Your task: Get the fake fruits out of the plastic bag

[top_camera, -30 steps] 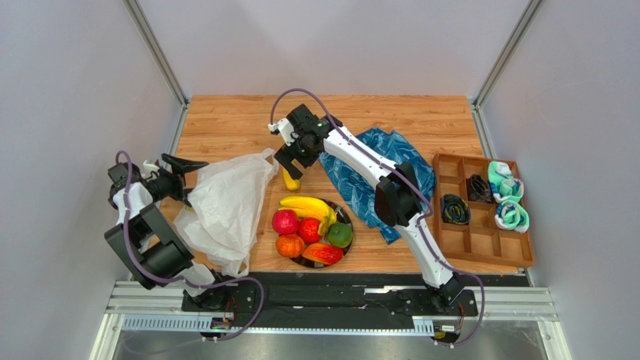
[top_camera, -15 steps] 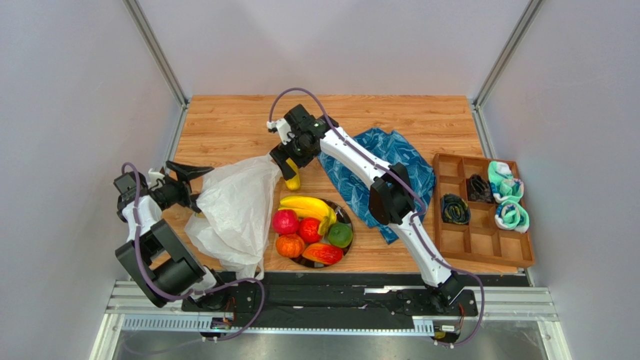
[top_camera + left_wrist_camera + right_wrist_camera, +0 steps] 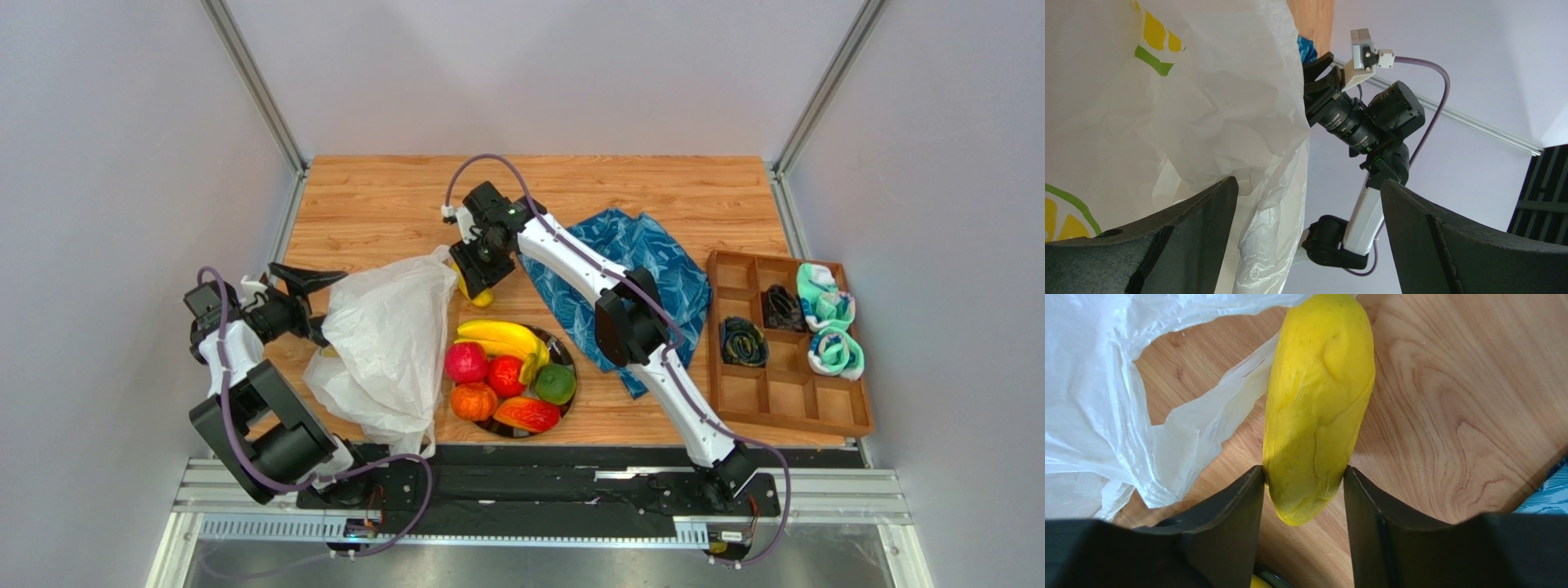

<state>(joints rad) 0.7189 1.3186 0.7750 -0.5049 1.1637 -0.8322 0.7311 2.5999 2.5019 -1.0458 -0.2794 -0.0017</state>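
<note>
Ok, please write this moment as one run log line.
right gripper: gripping yellow fake fruit on table beside plastic bag | left gripper: open at bag

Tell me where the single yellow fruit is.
Top view: the yellow fruit lies left of centre, between the right end effector's fingers, beside the plastic bag, behind the plate.

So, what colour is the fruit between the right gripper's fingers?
Yellow fruit; clearest in right wrist view.

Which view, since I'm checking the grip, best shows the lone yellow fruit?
The right wrist view: the yellow fruit shows large in the upper middle of the frame, both fingers against its sides. Top external shows only a yellow sliver under the right gripper; left wrist shows none of it.
</note>
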